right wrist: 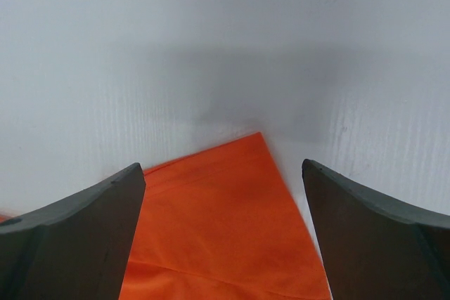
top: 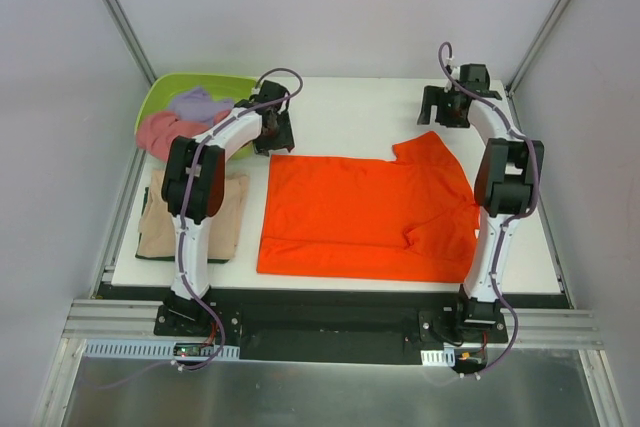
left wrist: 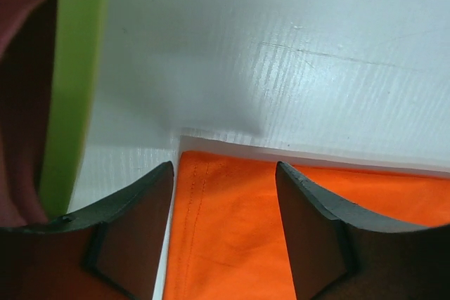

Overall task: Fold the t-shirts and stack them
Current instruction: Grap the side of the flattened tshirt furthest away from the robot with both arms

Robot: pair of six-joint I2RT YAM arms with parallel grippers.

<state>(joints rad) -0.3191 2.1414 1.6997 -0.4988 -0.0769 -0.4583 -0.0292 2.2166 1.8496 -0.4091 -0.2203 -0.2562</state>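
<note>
No readable text, no labels, no brand marks, no numbers or signs (across all 3 views)

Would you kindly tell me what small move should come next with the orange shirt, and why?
Probably lower the left pincer a touch and close it on the far-left corner of the orange t-shirt: its jaws stand apart right over that corner, while the right pincer hangs open above the sleeve tip.

A lime-green tub (top: 160,97) (glossy-rimmed) sits at the far-left corner of the white table (top: 350,112).
</note>
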